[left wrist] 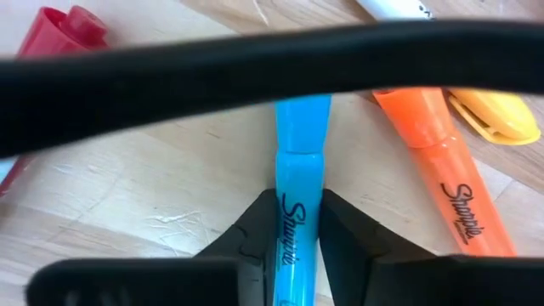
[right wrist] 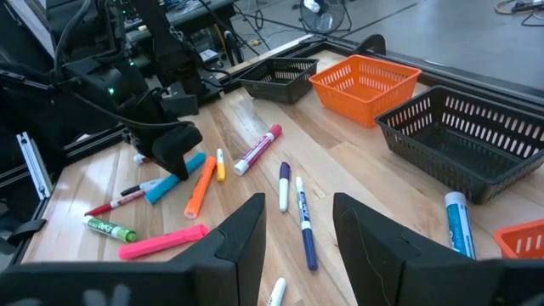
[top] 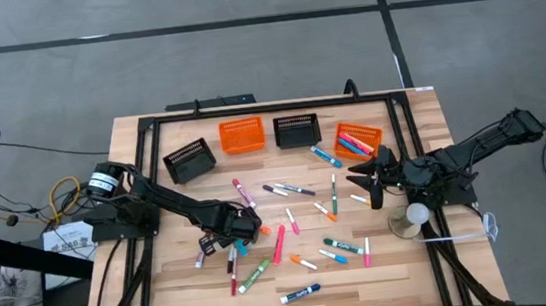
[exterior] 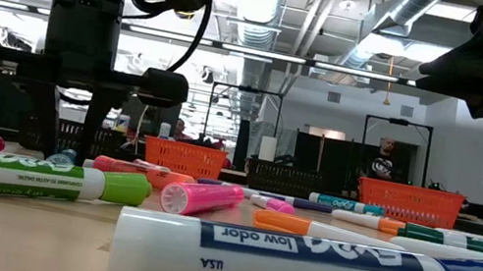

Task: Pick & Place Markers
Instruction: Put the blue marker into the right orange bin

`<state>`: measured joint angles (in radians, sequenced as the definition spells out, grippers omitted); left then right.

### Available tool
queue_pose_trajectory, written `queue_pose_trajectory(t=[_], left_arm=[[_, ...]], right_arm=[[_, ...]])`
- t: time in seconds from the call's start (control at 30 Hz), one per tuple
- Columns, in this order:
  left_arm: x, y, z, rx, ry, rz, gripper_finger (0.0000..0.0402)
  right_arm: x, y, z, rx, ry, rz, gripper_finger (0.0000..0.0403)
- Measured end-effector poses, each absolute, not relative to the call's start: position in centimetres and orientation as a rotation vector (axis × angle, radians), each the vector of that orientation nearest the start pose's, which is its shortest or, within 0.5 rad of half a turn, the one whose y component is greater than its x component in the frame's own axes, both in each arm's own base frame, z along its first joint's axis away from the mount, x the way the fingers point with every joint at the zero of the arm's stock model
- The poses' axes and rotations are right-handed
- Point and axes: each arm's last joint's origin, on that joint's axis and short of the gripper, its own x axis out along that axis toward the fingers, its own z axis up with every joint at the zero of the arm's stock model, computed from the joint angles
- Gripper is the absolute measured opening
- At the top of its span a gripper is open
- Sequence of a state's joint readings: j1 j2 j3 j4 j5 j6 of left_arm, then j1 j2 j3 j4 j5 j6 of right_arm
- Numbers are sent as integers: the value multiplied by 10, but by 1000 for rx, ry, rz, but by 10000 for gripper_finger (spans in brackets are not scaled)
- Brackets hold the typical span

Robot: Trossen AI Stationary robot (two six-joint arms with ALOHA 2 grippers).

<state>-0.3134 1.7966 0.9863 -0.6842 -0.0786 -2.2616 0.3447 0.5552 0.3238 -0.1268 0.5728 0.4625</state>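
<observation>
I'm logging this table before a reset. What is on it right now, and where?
Markers: roughly two dozen, mixed colours, scattered across the middle of the table.
Blue marker: one, light blue, lying on the wood between the left end effector's fingers.
Orange baskets: two, one at the back centre, one at the back right holding several markers.
Black baskets: two, back left and back centre-right; contents unclear.
Person: one, far behind the table.
Left end effector: shut on the blue marker.
Right end effector: open, empty, by the right orange basket.
</observation>
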Motion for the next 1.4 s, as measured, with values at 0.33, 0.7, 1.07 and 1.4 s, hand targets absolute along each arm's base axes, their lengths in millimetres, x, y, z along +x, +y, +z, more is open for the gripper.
queue_pose_trajectory(t=[0.33, 0.7, 1.07, 1.4], left_arm=[[285, -89, 128, -1482, 876, 1419, 73], [277, -82, 139, -1391, 781, 1435, 72], [259, -75, 187, -1405, 695, 1339, 71], [254, -59, 233, -1219, 476, 1066, 70]], right_arm=[[132, 31, 213, 299, 264, -286, 129], [132, 31, 213, 299, 265, -287, 129], [132, 31, 213, 300, 264, -287, 129], [132, 31, 214, 304, 256, -285, 129]])
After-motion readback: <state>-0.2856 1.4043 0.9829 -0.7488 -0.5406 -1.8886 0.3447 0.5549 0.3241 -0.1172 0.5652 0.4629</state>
